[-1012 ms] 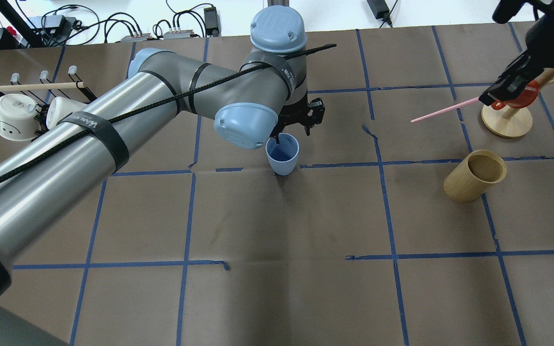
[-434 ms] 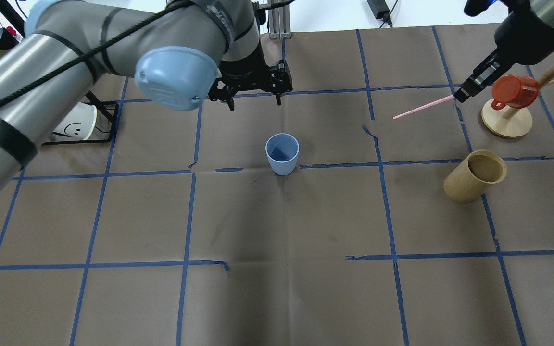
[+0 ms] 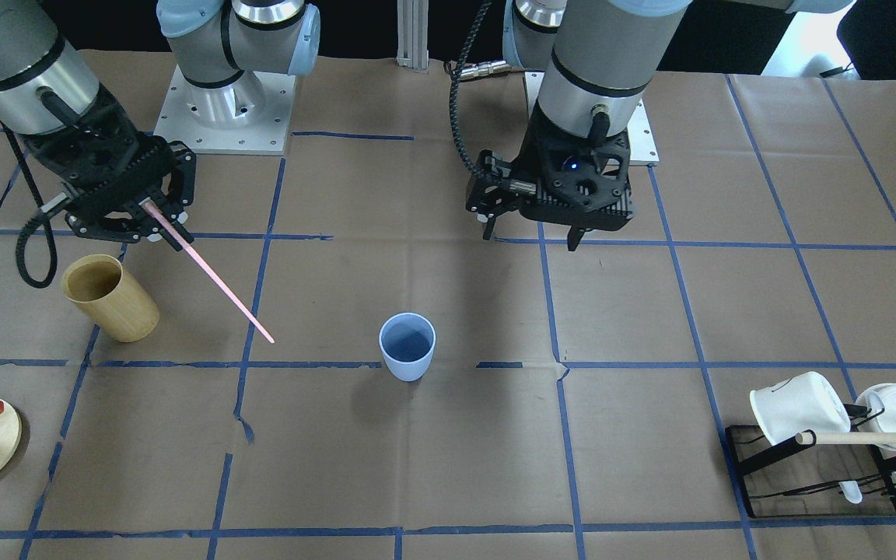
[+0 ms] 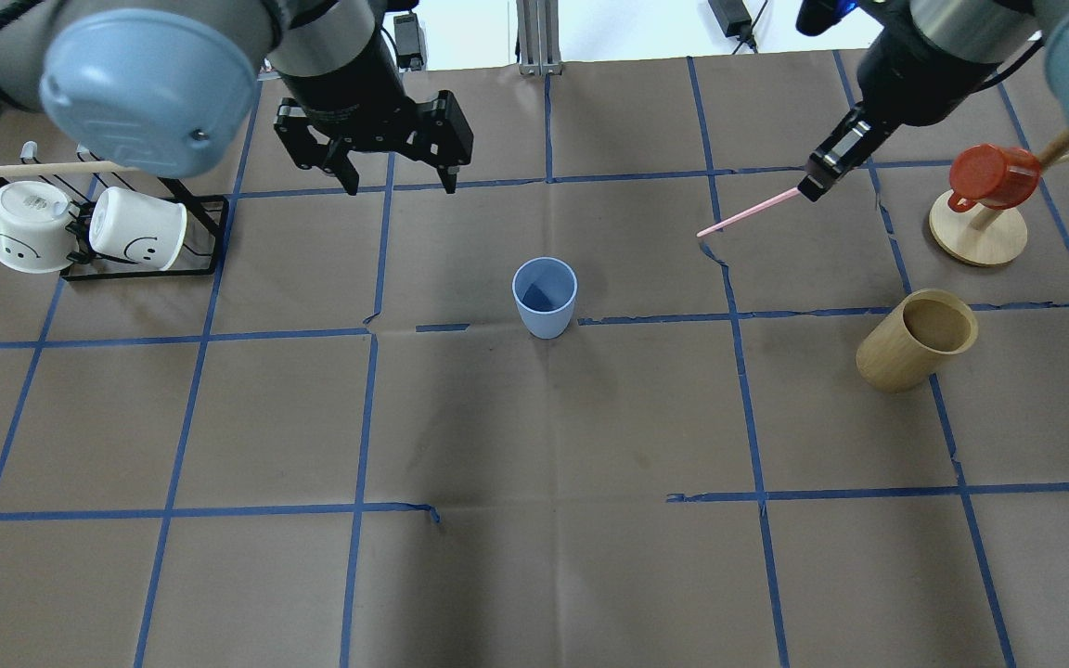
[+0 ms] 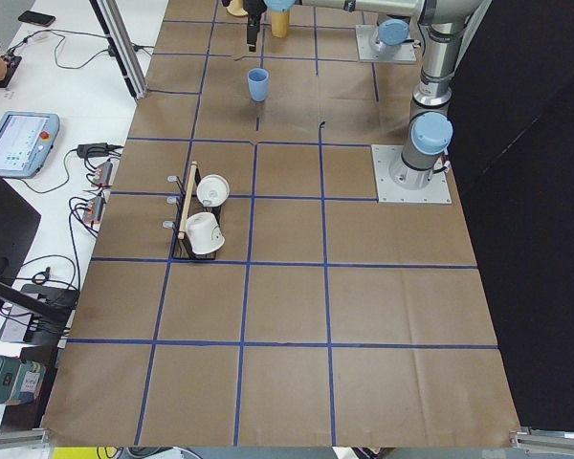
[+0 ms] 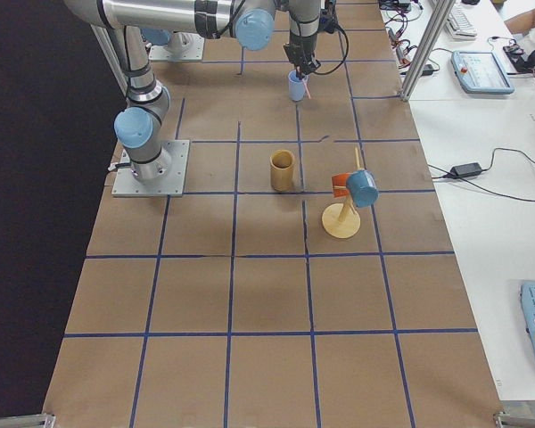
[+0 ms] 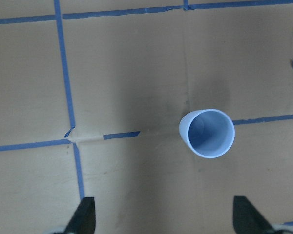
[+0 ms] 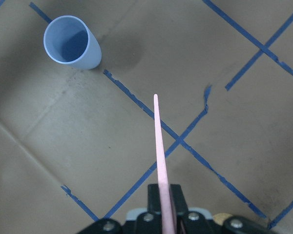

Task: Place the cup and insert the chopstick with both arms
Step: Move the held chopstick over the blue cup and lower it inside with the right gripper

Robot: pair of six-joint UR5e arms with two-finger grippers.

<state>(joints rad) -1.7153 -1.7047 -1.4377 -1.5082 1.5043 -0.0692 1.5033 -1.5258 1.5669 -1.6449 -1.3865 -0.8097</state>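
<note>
Brown paper gridded with blue tape is covering the table (image 4: 534, 557), and the overhead view is showing its far edge along the top. At the left side, a black wire rack (image 4: 205, 232) is holding two white mugs (image 4: 29, 227) on their sides, close to the table's far edge. Right of the rack, the left gripper (image 4: 400, 188) is hanging above the paper with its jaws spread wide, grasping nothing. The cup (image 4: 545, 297) is standing upright on a tape line near the table's middle, mouth open upward, well apart from the left gripper and from every other item, with bare paper lying all round it. Further right, the chopstick (image 4: 748, 211) is slanting through the air, its free tip pointing toward the cup but well short of it. The right gripper (image 4: 813, 186) is clenching the chopstick's other end. Beyond it, a red cup (image 4: 989, 176) is hanging on a wooden stand (image 4: 978, 237) near the right edge, and a tan wooden cup (image 4: 915, 339) is standing nearer the robot.
</note>
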